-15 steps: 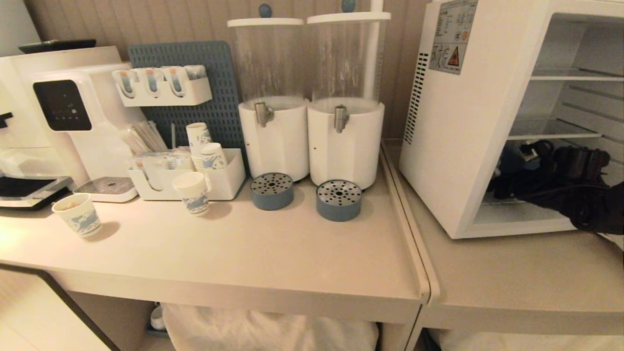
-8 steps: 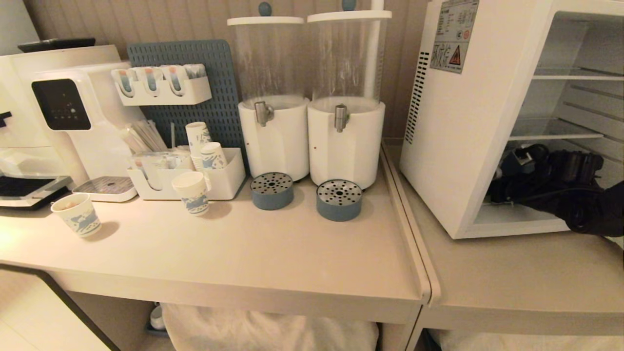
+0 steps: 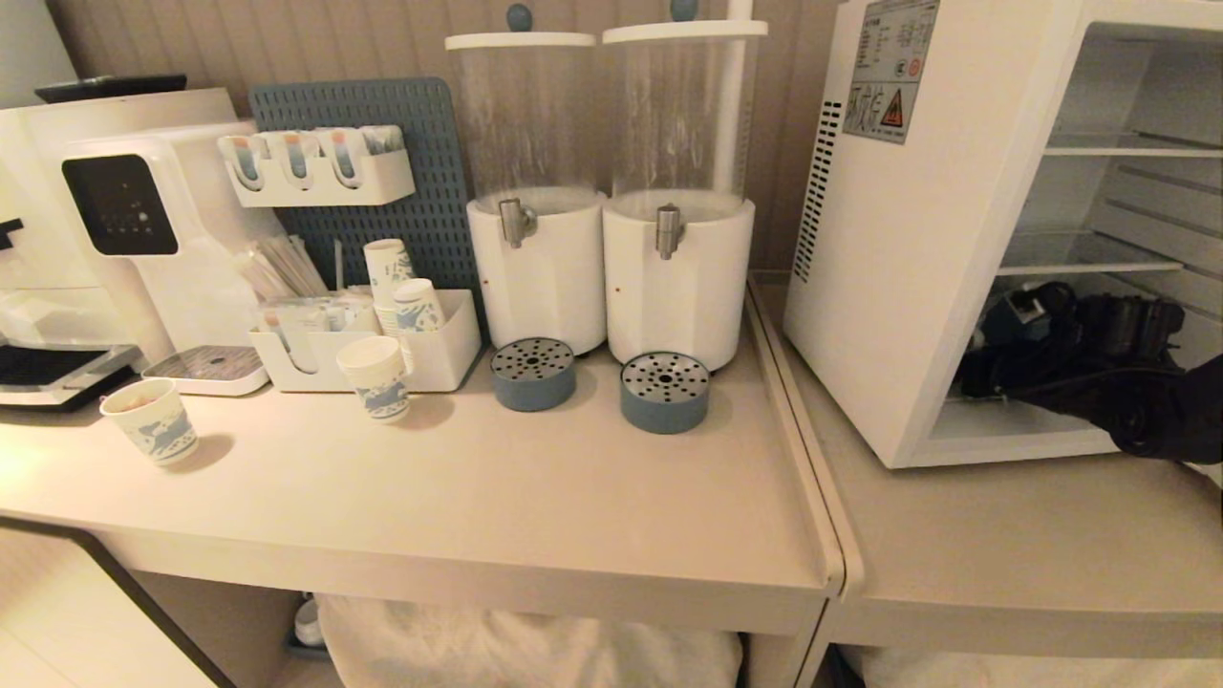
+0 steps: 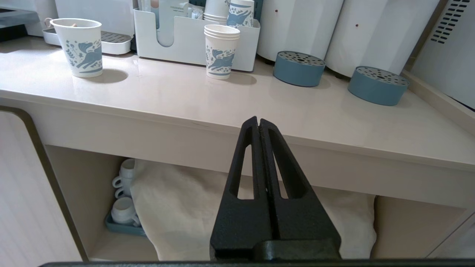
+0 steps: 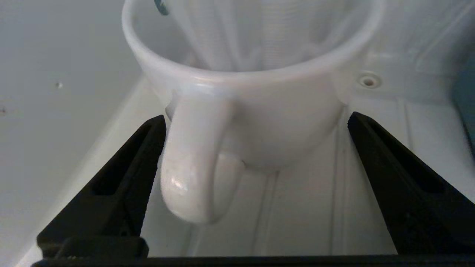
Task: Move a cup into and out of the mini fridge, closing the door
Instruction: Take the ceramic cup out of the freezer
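The white mini fridge (image 3: pixel 889 268) stands open on the right counter; its door is out of view. My right arm (image 3: pixel 1099 354) reaches into the bottom compartment. In the right wrist view the cup (image 5: pixel 259 111), a squat white mug, stands upright on the fridge floor (image 5: pixel 304 207) with its loop handle (image 5: pixel 193 159) turned toward the camera. My right gripper (image 5: pixel 256 116) is open, one finger on each side of the cup; one fingertip (image 5: pixel 157 126) sits close beside the handle. My left gripper (image 4: pixel 258 120) is shut and empty, parked low in front of the counter edge.
Two white drink dispensers (image 3: pixel 611 268) with blue drip trays (image 3: pixel 664 392) stand left of the fridge. Patterned paper cups (image 3: pixel 377 377) and a white organiser (image 3: pixel 439 354) are further left. White mugs (image 4: pixel 124 207) and a cloth (image 4: pixel 193 207) lie under the counter.
The whole view shifted very slightly. My right arm stays inside the fridge with its fingers spread around the cup.
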Available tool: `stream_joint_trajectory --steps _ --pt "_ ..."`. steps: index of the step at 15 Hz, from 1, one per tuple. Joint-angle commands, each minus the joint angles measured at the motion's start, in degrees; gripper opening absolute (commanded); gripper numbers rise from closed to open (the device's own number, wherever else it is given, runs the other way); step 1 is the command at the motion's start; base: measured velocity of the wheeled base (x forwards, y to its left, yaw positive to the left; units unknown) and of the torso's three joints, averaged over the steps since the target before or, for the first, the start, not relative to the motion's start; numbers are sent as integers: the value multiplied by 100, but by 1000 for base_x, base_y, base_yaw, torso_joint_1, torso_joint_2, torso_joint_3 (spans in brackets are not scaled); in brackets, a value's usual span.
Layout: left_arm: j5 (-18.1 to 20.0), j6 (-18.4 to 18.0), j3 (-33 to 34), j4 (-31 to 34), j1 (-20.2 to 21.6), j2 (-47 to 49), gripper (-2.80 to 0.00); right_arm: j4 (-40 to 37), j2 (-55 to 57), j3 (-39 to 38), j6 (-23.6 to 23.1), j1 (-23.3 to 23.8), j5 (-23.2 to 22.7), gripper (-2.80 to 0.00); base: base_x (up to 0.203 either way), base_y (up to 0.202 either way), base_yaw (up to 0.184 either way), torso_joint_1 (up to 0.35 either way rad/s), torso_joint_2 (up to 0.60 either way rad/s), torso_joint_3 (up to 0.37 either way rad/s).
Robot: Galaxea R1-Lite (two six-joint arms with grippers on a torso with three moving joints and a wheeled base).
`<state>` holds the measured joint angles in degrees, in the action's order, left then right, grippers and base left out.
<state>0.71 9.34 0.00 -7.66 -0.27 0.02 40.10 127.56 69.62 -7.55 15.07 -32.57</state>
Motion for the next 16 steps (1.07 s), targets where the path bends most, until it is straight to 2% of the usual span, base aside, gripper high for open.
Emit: stream_joint_trajectory --steps 1,10,12,16 --pt "0 7 229 -8 0 -29 -280 14 -12 16 -8 -4 -21 0 0 0 0 0 0 0" --pt "0 7 229 -8 0 -29 -280 8 -13 62 11 -4 -21 0 0 0 0 0 0 0" --pt "0 7 229 -8 0 -29 -280 25 -30 113 245 -4 -21 0 0 0 0 0 0 0" --pt "0 -2 229 -8 0 -29 -280 95 -3 27 262 -4 -21 0 0 0 0 0 0 0"
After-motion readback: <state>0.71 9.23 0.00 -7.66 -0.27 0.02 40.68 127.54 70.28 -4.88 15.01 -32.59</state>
